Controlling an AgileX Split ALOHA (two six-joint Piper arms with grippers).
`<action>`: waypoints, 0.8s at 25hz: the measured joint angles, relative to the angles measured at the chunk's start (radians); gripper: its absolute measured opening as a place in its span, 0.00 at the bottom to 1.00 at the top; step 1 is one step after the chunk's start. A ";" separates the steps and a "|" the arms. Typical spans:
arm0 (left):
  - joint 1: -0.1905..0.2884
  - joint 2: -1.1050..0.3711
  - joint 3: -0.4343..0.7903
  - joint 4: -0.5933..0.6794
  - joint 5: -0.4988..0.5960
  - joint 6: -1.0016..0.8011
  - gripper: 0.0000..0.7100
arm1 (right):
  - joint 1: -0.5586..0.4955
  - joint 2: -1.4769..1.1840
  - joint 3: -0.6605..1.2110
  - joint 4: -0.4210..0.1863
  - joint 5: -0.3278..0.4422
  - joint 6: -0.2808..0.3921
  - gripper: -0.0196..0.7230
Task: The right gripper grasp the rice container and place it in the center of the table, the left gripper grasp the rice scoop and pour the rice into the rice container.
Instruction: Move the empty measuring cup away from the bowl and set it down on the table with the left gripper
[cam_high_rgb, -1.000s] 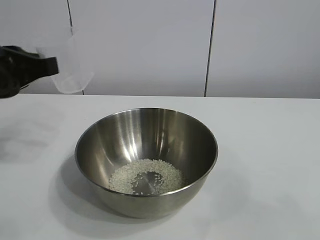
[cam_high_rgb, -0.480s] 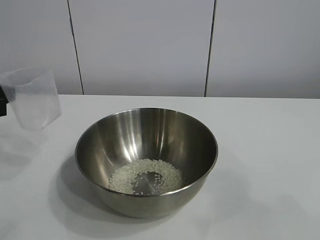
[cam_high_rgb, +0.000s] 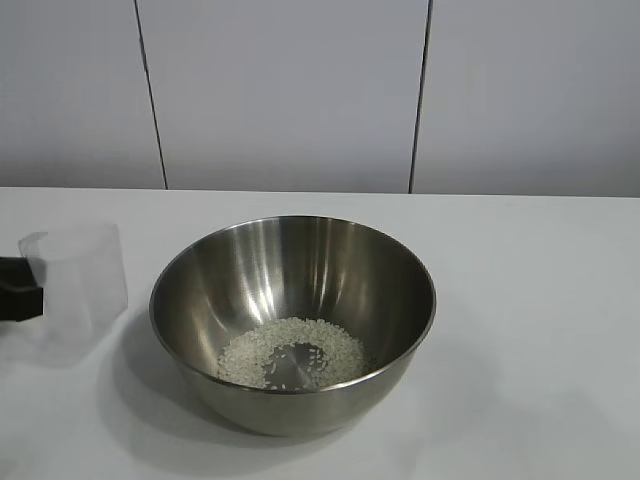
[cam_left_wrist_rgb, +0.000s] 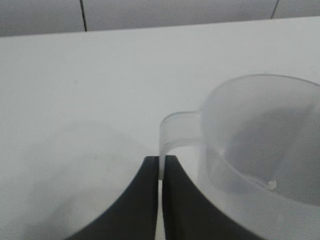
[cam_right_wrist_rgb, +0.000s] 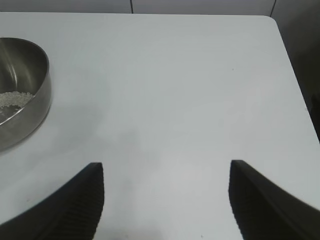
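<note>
A steel rice container (cam_high_rgb: 292, 320) stands mid-table (cam_high_rgb: 540, 300) with a thin ring of rice (cam_high_rgb: 290, 352) at its bottom. To its left, the left gripper (cam_left_wrist_rgb: 161, 167) pinches the handle of the clear plastic rice scoop (cam_high_rgb: 75, 280), upright and almost empty. The right gripper (cam_right_wrist_rgb: 165, 200) hangs spread wide over bare tabletop, holding nothing. No labels or writing are legible.
</note>
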 joint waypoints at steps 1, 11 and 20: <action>0.000 0.013 0.000 -0.009 0.000 0.013 0.01 | 0.000 0.000 0.000 0.000 0.000 0.000 0.68; 0.000 0.028 0.000 -0.070 -0.007 0.055 0.02 | 0.000 0.000 0.000 0.000 -0.001 0.000 0.68; 0.000 0.028 0.029 -0.070 -0.021 0.069 0.30 | 0.000 0.000 0.000 0.000 -0.001 0.000 0.68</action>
